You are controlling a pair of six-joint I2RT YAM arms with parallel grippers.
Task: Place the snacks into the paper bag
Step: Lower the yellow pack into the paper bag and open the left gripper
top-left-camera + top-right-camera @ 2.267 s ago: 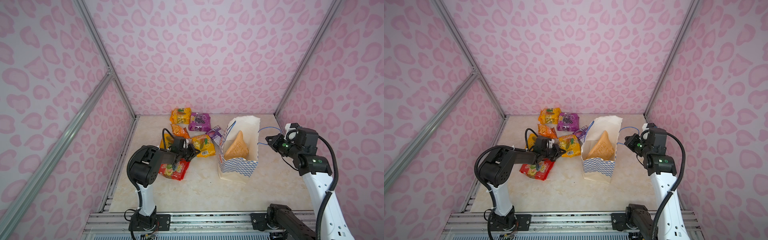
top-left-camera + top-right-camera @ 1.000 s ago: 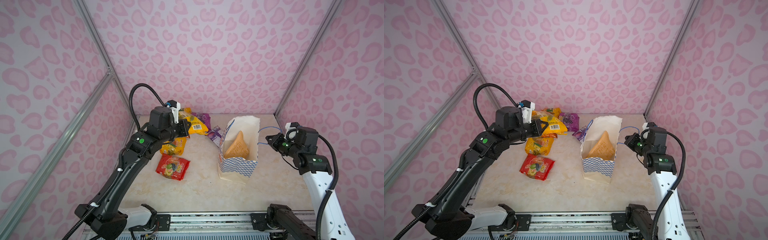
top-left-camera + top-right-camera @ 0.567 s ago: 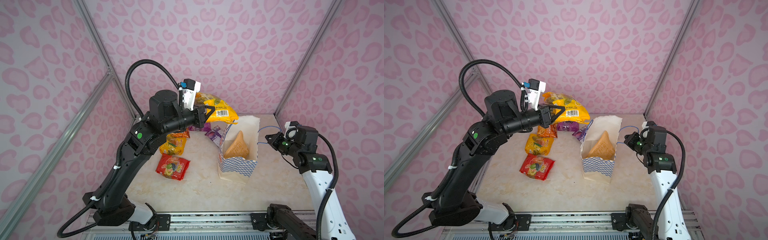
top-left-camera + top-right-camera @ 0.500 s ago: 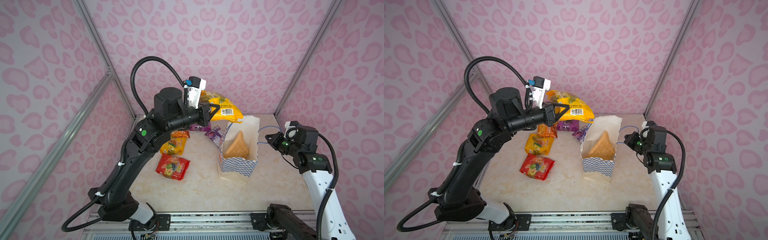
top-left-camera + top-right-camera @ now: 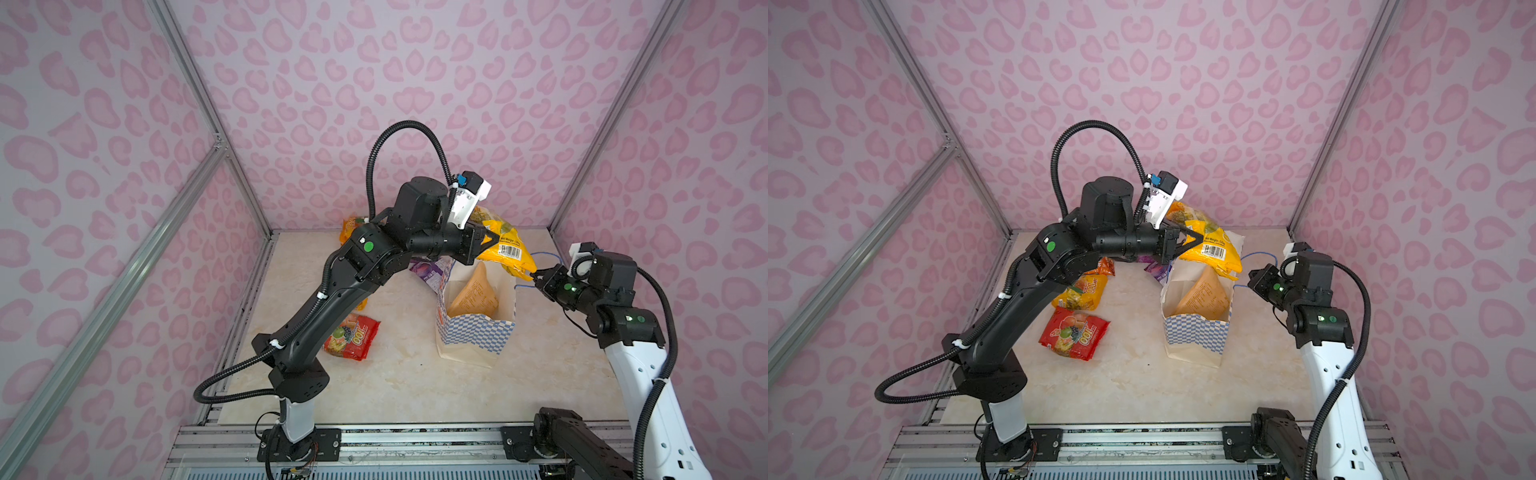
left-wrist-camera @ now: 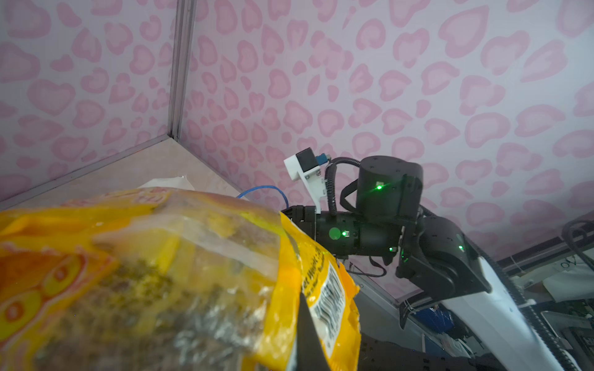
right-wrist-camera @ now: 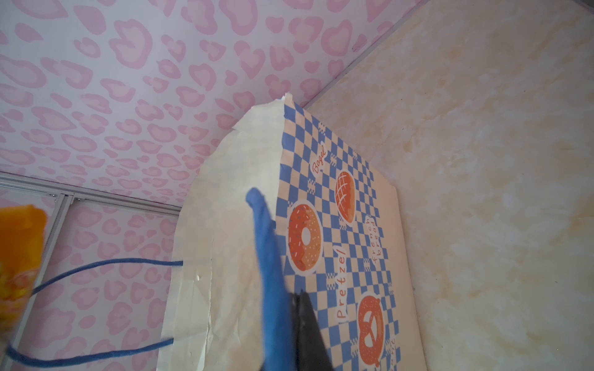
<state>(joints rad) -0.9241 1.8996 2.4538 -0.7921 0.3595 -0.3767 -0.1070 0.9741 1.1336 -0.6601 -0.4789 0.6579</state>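
step: yellow packet (image 5: 506,250) held over paper bag (image 5: 473,334), pinched by left gripper (image 5: 487,241) | handle (image 7: 269,253) clamped by right gripper (image 5: 538,277) | next: release over mouth

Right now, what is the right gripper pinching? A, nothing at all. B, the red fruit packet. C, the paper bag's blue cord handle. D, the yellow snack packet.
C: in the right wrist view the blue cord handle runs straight into the shut right gripper beside the paper bag, while the yellow packet hangs from the left gripper.
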